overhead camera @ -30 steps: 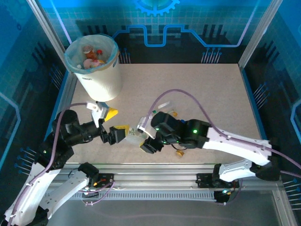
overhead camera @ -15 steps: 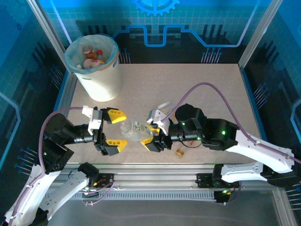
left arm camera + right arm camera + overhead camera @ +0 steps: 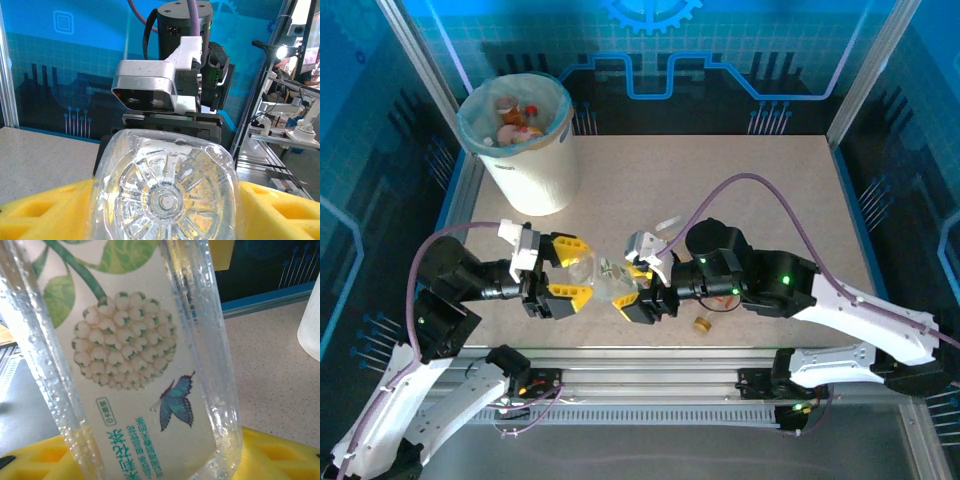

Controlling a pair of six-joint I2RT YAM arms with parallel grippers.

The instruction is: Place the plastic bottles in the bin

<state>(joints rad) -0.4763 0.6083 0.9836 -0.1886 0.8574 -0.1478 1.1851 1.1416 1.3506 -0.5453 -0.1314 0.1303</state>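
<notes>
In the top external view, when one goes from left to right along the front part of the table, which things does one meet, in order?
left claw → clear bottle → right claw → small round brown piece, perhaps a cap

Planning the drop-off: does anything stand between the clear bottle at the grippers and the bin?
Nothing visible does. From the clear bottle, between the left gripper and right gripper, bare table runs to the bin; only its own tall wall must be cleared.
</notes>
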